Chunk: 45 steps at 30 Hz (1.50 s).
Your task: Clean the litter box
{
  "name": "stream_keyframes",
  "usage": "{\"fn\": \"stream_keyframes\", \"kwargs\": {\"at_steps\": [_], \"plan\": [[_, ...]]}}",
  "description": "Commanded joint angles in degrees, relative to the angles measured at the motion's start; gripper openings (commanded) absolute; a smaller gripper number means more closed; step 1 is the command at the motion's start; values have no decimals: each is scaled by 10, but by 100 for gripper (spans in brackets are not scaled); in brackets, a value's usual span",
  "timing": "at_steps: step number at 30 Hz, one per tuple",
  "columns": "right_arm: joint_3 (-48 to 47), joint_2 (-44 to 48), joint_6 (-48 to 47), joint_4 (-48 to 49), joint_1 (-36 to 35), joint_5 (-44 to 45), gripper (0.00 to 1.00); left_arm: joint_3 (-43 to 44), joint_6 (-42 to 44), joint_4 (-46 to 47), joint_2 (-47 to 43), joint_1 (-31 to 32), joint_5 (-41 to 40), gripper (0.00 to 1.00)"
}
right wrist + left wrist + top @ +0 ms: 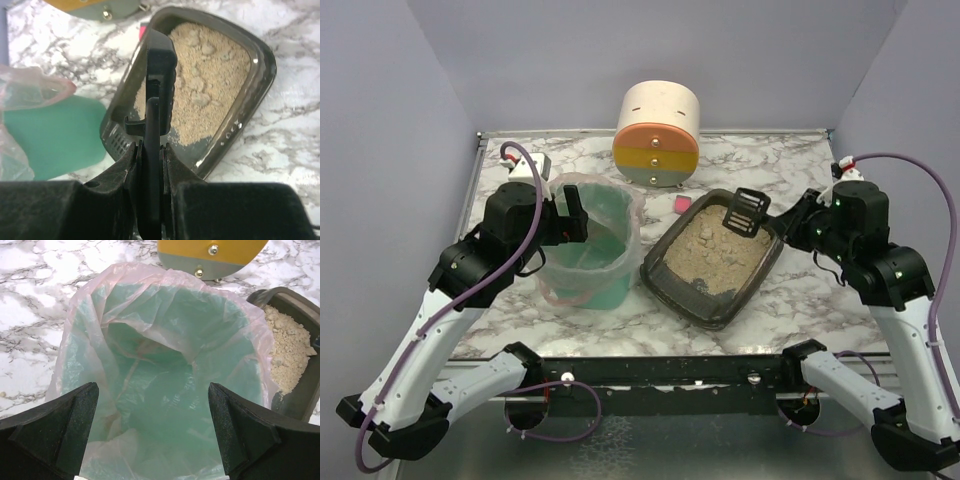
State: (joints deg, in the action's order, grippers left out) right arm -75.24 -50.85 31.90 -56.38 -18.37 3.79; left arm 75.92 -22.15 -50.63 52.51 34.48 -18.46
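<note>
The litter box (660, 280) is a dark grey tray holding beige clumped litter, set at an angle on the marble table right of centre. Its rim also shows in the right wrist view (261, 75) and in the left wrist view (300, 400). My right gripper (782, 222) (150, 150) is shut on the handle of a black slotted scoop (748, 208) (160, 65), whose head hangs over the tray's far end. My left gripper (575, 212) (152, 390) hangs open over the green bin (590, 250) with nothing between its fingers.
The green bin's clear bag liner (165, 330) is folded over its rim, and the bin stands just left of the tray (50, 135). A cream, orange and yellow cylinder (657, 133) (210, 252) stands at the back. A small pink object (682, 203) lies behind the tray.
</note>
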Motion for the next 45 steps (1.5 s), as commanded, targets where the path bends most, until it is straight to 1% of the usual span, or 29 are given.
{"fn": "stream_keyframes", "kwargs": {"at_steps": [1,4,9,15,21,30,40,45], "plan": [[-11,-41,17,-68,2,23,0,-10,9,-3,1,-1,-26,99],[-27,-76,10,-97,1,40,0,-14,14,-2,3,-1,-22,99],[-18,-100,4,-103,2,86,1,-21,18,4,2,-1,-20,99],[-19,-133,6,-104,2,112,1,-35,21,23,5,-1,-8,99],[-29,-164,-16,-104,1,83,0,-51,23,47,2,-1,3,99],[-26,-203,1,-103,0,80,0,-83,37,77,-10,-1,0,99],[-9,-250,29,-76,-31,78,0,-96,47,87,-27,-1,3,99],[18,-263,40,-33,-33,22,0,-96,50,87,-29,-1,4,99]]}}
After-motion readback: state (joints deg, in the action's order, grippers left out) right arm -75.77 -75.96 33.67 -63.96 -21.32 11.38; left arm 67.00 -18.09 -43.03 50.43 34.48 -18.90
